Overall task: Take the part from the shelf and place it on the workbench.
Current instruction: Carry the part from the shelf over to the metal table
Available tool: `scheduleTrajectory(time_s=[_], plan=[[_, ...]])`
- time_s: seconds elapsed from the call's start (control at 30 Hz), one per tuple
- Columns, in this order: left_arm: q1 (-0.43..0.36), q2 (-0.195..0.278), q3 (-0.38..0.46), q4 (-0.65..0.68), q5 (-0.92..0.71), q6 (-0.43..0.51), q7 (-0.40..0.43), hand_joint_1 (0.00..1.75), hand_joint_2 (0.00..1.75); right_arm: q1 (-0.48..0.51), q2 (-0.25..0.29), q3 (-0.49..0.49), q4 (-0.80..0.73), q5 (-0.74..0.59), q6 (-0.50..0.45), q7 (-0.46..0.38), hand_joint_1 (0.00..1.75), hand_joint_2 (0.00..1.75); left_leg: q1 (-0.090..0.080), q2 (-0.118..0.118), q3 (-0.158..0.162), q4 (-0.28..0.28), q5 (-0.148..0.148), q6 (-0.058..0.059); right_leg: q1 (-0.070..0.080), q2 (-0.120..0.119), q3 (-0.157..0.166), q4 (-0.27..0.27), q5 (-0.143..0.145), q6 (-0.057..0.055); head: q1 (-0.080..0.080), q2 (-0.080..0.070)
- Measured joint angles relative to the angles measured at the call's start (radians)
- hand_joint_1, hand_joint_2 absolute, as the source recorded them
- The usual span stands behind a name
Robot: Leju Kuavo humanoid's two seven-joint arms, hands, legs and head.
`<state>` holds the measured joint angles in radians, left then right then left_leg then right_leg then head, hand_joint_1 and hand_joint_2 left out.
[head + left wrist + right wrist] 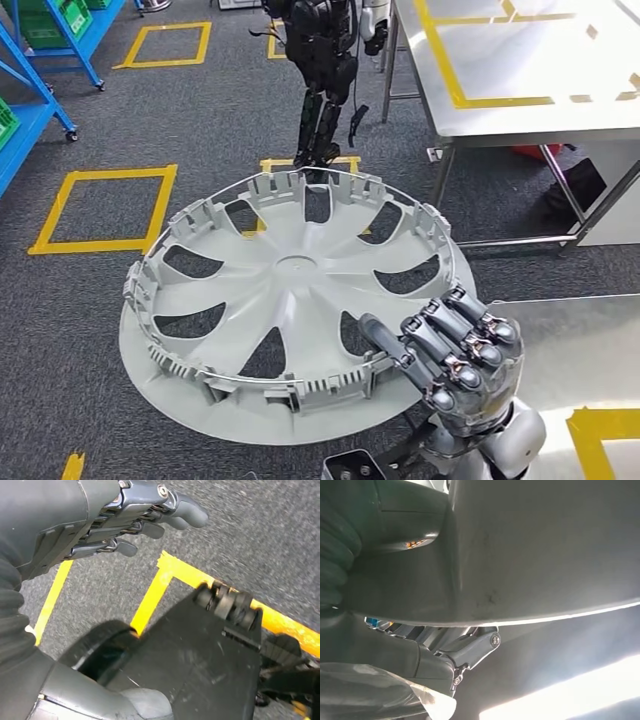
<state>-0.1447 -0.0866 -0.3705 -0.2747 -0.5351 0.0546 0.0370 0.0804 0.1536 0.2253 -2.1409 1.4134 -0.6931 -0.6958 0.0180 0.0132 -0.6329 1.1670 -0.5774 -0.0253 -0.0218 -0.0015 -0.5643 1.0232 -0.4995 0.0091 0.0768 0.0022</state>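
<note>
Part (290,300): grey wheel cover, held level over the floor, rim pinched at 4 o'clock by right robot hand (453,355). Left robot hand (124,515): spread, holding nothing. Step: carrying. Next, likely: swing toward desk (589,350) at 3 o'clock, lower flat.

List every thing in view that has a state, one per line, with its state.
Large grey plastic wheel cover: held near level, ribbed inner side up, over the grey carpet, partly over the near workbench edge.
Right hand: grips the wheel cover's rim, fingers over the top.
Left hand: holds nothing, fingers stretched out above the carpet.
Steel workbench with yellow tape: bare where it shows.
Near steel workbench: bare where it shows.
</note>
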Motion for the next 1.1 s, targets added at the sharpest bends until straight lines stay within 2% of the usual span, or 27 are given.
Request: scheduleTrajectory(time_s=[0.03,0.07,0.1,0.13,0.2,0.27,0.37,0.4,0.47,0.53,0.57,0.6,0.63,0.67,0.73,0.77,0.8,0.87,0.9,0.93,0.97,1.03,1.07,1.1], plan=[[0.000,0.000,0.000,0.000,0.000,0.000,0.000,0.00,1.75,0.000,0.000,0.000,0.000,0.000,0.000,0.000,1.75,1.75,-0.001,-0.002,-0.026,0.070,-0.035,0.002,0.005,0.000,-0.005,0.000,0.003,-0.005,-0.001,0.000],[0.001,0.000,0.000,0.000,0.000,0.000,0.000,0.00,1.75,0.000,0.000,0.000,0.000,0.000,0.000,0.000,1.75,1.75,-0.003,-0.003,-0.043,0.121,-0.054,0.006,0.010,0.001,-0.009,0.001,0.006,-0.009,-0.001,0.000],[0.001,0.000,-0.001,0.000,0.000,0.000,0.000,0.00,1.75,0.000,0.000,0.000,0.000,0.000,0.000,0.000,1.75,1.75,-0.005,-0.004,-0.044,0.138,-0.053,0.011,0.014,0.002,-0.012,0.001,0.008,-0.012,-0.001,0.000],[0.001,0.000,-0.001,0.000,0.000,0.000,0.000,0.00,1.75,0.000,0.000,0.000,0.000,0.000,0.000,0.000,1.75,1.75,-0.008,-0.005,-0.027,0.116,-0.032,0.018,0.018,0.004,-0.014,0.001,0.010,-0.014,-0.001,0.000],[0.000,0.001,-0.001,0.000,0.001,0.000,0.000,0.00,1.75,-0.001,0.000,0.000,0.000,0.000,0.000,0.000,1.75,1.75,-0.018,-0.010,0.045,-0.010,0.032,0.036,0.023,0.007,-0.013,0.001,0.012,-0.015,0.000,0.000],[0.000,0.003,-0.001,0.000,0.001,0.000,0.000,0.00,1.75,-0.002,0.000,0.000,0.000,0.000,0.000,0.000,1.75,1.75,-0.027,-0.017,0.101,-0.117,0.064,0.049,0.025,0.009,-0.015,0.001,0.017,-0.009,0.000,0.000],[-0.001,0.004,-0.001,0.000,0.001,0.000,0.000,0.00,1.75,-0.004,0.000,0.000,0.000,0.000,0.000,0.000,1.75,1.75,-0.030,-0.017,0.112,-0.155,0.071,0.053,0.021,0.009,-0.022,0.001,0.026,0.009,0.000,0.000],[-0.001,0.003,-0.001,0.000,0.001,0.000,0.000,0.00,1.75,-0.004,0.000,0.000,0.000,0.000,0.000,0.000,1.75,1.75,-0.028,-0.015,0.111,-0.163,0.075,0.055,0.021,0.009,-0.028,0.005,0.020,0.014,0.000,0.000],[-0.003,0.001,-0.001,0.000,0.001,0.000,0.000,0.00,1.75,-0.006,-0.001,0.000,0.000,-0.001,0.000,0.000,1.75,1.75,-0.023,-0.011,0.104,-0.175,0.088,0.061,0.020,0.008,-0.056,0.062,-0.027,0.023,0.003,0.000],[-0.003,0.000,-0.001,0.000,0.001,0.000,0.000,0.00,1.75,-0.007,-0.001,0.001,0.000,-0.002,0.000,0.000,1.75,1.75,-0.025,-0.007,0.091,-0.175,0.098,0.065,0.018,0.007,-0.106,0.186,-0.100,0.033,0.004,0.000],[-0.003,0.000,-0.001,0.000,0.001,0.000,0.000,0.00,1.75,-0.007,-0.001,0.000,0.000,-0.003,0.000,0.000,1.75,1.75,-0.025,-0.005,0.083,-0.175,0.103,0.065,0.016,0.007,-0.125,0.242,-0.122,0.036,0.004,0.000],[-0.002,0.000,-0.001,0.000,0.001,0.000,0.000,0.00,1.75,-0.007,-0.002,0.000,0.000,-0.003,0.000,0.000,1.75,1.75,-0.026,-0.003,0.077,-0.174,0.107,0.064,0.015,0.007,-0.132,0.271,-0.128,0.039,0.004,0.000],[-0.002,0.000,-0.001,0.000,0.001,0.000,0.000,0.00,1.75,-0.007,-0.003,0.000,0.000,-0.003,0.000,0.000,1.75,1.75,-0.026,-0.002,0.072,-0.173,0.112,0.063,0.013,0.006,-0.117,0.258,-0.113,0.040,0.004,0.000],[-0.002,0.000,-0.001,0.000,0.001,0.000,0.000,0.00,1.75,-0.007,-0.004,0.000,0.000,-0.003,0.000,0.000,1.75,1.75,-0.025,-0.001,0.068,-0.173,0.115,0.061,0.012,0.005,-0.083,0.208,-0.084,0.041,0.004,0.000],[-0.003,-0.001,-0.001,0.000,0.001,0.000,0.000,0.00,1.75,-0.009,-0.004,0.000,0.000,-0.003,0.000,0.000,1.75,1.75,-0.026,-0.001,0.062,-0.171,0.121,0.054,0.010,-0.001,0.009,0.058,-0.037,0.040,0.004,0.000],[-0.004,-0.001,-0.001,0.000,0.001,0.000,0.000,0.00,1.75,-0.009,-0.004,0.000,0.000,-0.004,0.000,0.000,1.75,1.75,-0.027,-0.001,0.060,-0.169,0.125,0.049,0.011,-0.002,0.040,0.006,-0.027,0.036,0.003,0.000],[-0.004,-0.001,-0.001,0.000,0.001,0.000,0.000,0.00,1.75,-0.010,-0.005,0.000,0.000,-0.004,0.000,0.000,1.75,1.75,-0.028,-0.001,0.057,-0.167,0.129,0.044,0.013,-0.002,0.057,-0.023,-0.026,0.031,0.003,0.000],[-0.005,-0.001,-0.001,0.000,0.001,-0.001,0.000,0.00,1.75,-0.010,-0.005,0.000,0.000,-0.004,0.000,0.000,1.75,1.75,-0.028,-0.001,0.051,-0.166,0.138,0.032,0.015,-0.001,0.054,-0.027,-0.020,0.016,0.003,0.000],[-0.005,-0.001,-0.001,0.000,0.001,-0.001,0.000,0.00,1.75,-0.010,-0.005,0.000,0.000,-0.004,0.000,0.000,1.75,1.75,-0.027,-0.002,0.047,-0.161,0.134,0.027,0.015,-0.001,0.049,-0.029,-0.014,0.007,0.002,0.000],[-0.005,-0.001,-0.001,0.000,0.001,-0.001,0.000,0.00,1.75,-0.011,-0.005,0.000,0.000,-0.003,0.000,0.000,1.75,1.75,-0.026,-0.003,0.038,-0.144,0.117,0.022,0.014,-0.002,0.044,-0.032,-0.008,-0.004,0.001,0.000],[-0.005,-0.001,-0.001,0.000,0.002,-0.001,0.000,0.00,1.75,-0.011,-0.005,0.000,0.000,-0.003,0.000,0.000,1.75,1.75,-0.025,-0.005,0.023,-0.108,0.087,0.017,0.012,-0.003,0.037,-0.034,-0.001,-0.014,0.000,0.000],[-0.004,-0.001,-0.001,0.000,0.002,-0.001,0.000,0.00,1.75,-0.011,-0.005,0.000,0.000,-0.003,0.000,0.000,1.75,1.75,-0.021,-0.006,-0.021,0.016,0.004,0.009,0.014,-0.003,0.019,-0.034,0.013,-0.024,-0.003,0.000],[-0.003,-0.001,-0.001,0.000,0.002,-0.001,0.000,0.00,1.75,-0.011,-0.005,0.000,0.000,-0.003,0.000,0.000,1.75,1.75,-0.020,-0.007,-0.041,0.079,-0.026,0.007,0.015,-0.003,0.010,-0.033,0.019,-0.025,-0.003,0.000],[-0.003,-0.001,-0.001,0.000,0.002,-0.001,0.000,0.00,1.75,-0.010,-0.005,0.000,0.000,-0.002,0.000,0.000,1.75,1.75,-0.020,-0.007,-0.048,0.117,-0.040,0.006,0.016,-0.003,0.000,-0.031,0.025,-0.025,-0.003,0.000]])
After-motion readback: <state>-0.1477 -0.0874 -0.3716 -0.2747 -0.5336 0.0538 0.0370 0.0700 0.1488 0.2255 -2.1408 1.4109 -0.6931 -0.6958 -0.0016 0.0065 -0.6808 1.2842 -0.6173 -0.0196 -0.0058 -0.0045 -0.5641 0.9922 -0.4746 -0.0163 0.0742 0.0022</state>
